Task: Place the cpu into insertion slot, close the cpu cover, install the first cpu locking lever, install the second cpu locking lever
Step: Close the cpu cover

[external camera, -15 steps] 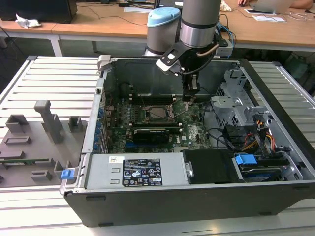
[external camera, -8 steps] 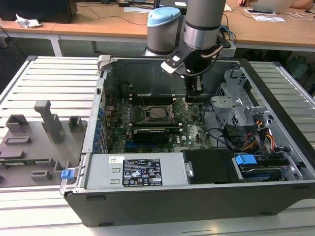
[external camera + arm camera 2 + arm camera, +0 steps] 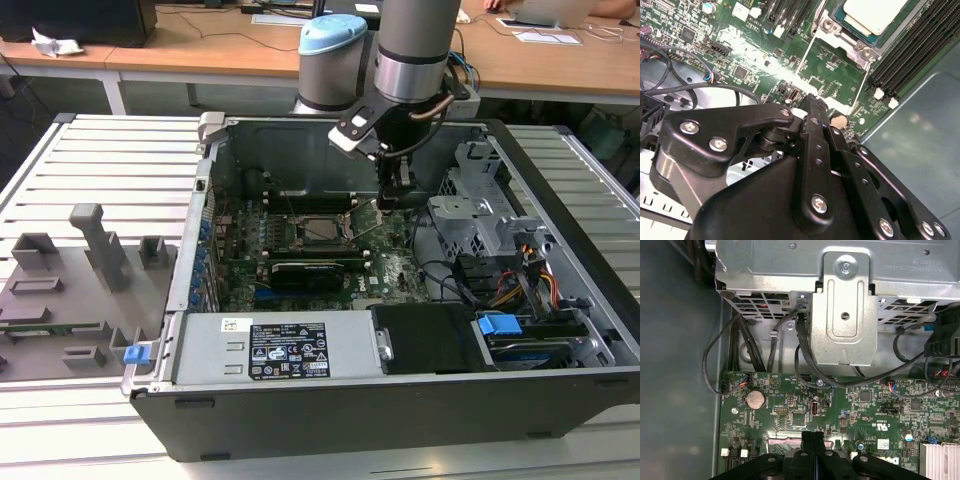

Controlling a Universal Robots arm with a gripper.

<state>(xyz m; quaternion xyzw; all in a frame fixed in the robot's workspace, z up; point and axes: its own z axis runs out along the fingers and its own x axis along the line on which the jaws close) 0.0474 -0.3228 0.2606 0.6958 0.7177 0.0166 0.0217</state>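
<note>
The cpu (image 3: pixel 872 14) shows its pale metal top inside the insertion slot (image 3: pixel 322 229) on the green board. The silver cpu cover (image 3: pixel 847 37) stands open beside the chip. The cover's two thin sides run out from the socket across the board towards my fingertips. In the exterior view the open cpu cover slants up from the socket towards my gripper (image 3: pixel 393 198), which hangs just to the socket's right in that view. My gripper (image 3: pixel 814 436) is shut, its black fingers (image 3: pixel 812 107) pressed together with nothing seen between them.
The board sits deep in an open computer case (image 3: pixel 560 190). A metal drive cage (image 3: pixel 842 305) and black cables (image 3: pixel 805 350) are close to the gripper. Long black memory slots (image 3: pixel 912 47), a coin battery (image 3: pixel 754 399) and a power supply box (image 3: pixel 280 350) surround the socket.
</note>
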